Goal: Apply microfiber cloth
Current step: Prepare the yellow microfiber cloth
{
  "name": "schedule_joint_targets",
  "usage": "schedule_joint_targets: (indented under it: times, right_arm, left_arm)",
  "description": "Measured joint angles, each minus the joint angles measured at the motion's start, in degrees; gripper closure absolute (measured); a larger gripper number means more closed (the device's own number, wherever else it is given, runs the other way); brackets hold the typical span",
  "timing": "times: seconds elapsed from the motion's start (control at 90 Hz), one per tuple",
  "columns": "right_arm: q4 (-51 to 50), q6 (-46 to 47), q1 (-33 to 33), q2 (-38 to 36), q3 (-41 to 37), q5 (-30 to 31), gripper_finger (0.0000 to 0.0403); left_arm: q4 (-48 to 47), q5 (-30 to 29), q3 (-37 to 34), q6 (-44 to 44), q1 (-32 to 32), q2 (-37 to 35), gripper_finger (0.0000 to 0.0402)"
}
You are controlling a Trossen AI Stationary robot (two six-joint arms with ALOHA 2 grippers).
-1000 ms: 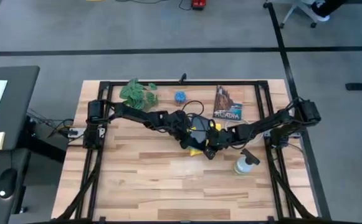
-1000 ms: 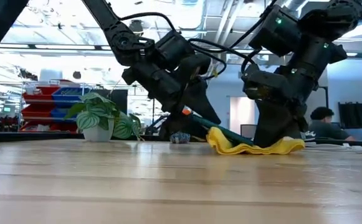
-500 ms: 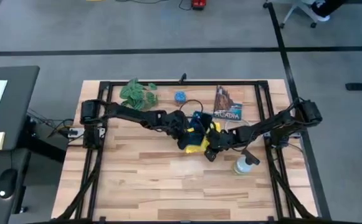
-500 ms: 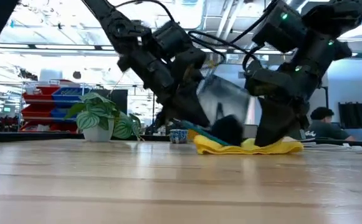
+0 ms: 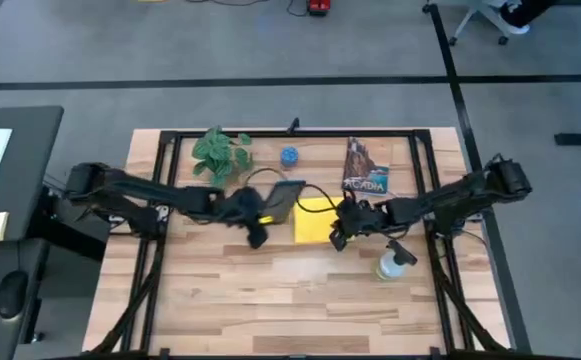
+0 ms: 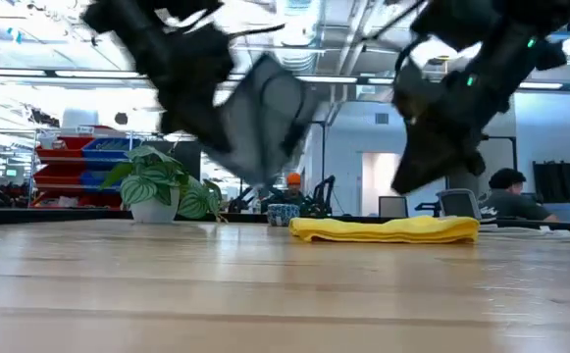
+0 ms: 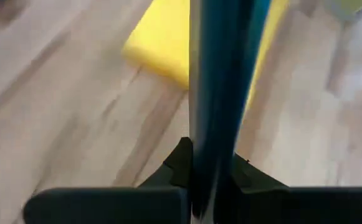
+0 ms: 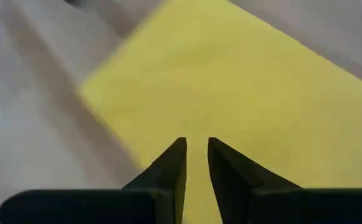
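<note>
Here we see the microfiber cloth [image 5: 316, 220] lying flat and unheld on the wooden table [image 5: 270, 300], a little toward the far edge from the centre and slightly toward the right edge. Our right gripper [image 5: 341, 232] hangs at the cloth's right border, just above it; in the right wrist view its fingers [image 8: 171, 167] stand a narrow slit apart and empty, pointing across the yellow sheet. Our left gripper [image 5: 255, 211] sits just off the cloth's left border and grips the tablet [image 5: 283, 198] edge-on, the dark slab raised clear of the table and tilted, as the low view shows.

So the cloth lies between the two grippers, nearer the right one, while the tablet it should wipe is up in the air on the left. We judge the next move turns on that gap: either the right arm lifts the cloth toward the tablet, or the tablet comes down beside it.

The left arm is motion-blurred in the low view, so the tablet's exact tilt is hard to read. A spray bottle [image 5: 391, 264], a book [image 5: 365, 168] and a potted plant [image 5: 222, 151] stand well apart.
</note>
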Motion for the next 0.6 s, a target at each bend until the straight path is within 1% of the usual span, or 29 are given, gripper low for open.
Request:
schedule_joint_targets:
  times: [0.1, 0.167, 0.244, 0.322, 0.422, 0.544, 0.6]
  right_arm:
    - [2.94, -0.03, -3.04, 3.93, -0.04, 0.15, 0.0347]
    - [6.10, -0.96, -4.71, 6.56, -0.04, -0.04, 0.0347]
    - [9.92, -1.20, -6.00, 9.79, 0.54, -1.47, 0.0347]
    - [12.59, -1.73, -6.35, 13.28, 2.94, -3.41, 0.0347]
    - [14.14, -3.65, -5.53, 18.28, 8.68, -5.25, 0.0347]
    - [12.65, -4.38, -4.28, 25.77, 18.91, -7.66, 0.0352]
    - [11.70, -4.16, -3.45, 29.48, 23.95, -7.85, 0.0358]
  left_arm:
    - [7.46, -0.46, -7.07, -1.65, -1.77, -7.26, 0.0397]
    - [9.07, -1.22, -9.93, -1.29, -3.28, -11.31, 0.0397]
    - [9.21, -4.19, -11.41, -0.11, -4.98, -15.13, 0.0397]
    - [9.18, -6.72, -11.40, 0.17, -6.37, -18.49, 0.0396]
    - [9.64, -7.09, -11.25, 1.19, -7.98, -21.87, 0.0393]
    - [11.39, -7.70, -11.23, 2.74, -9.01, -24.31, 0.0392]
    - [11.26, -8.27, -11.23, 2.71, -9.49, -24.79, 0.0391]
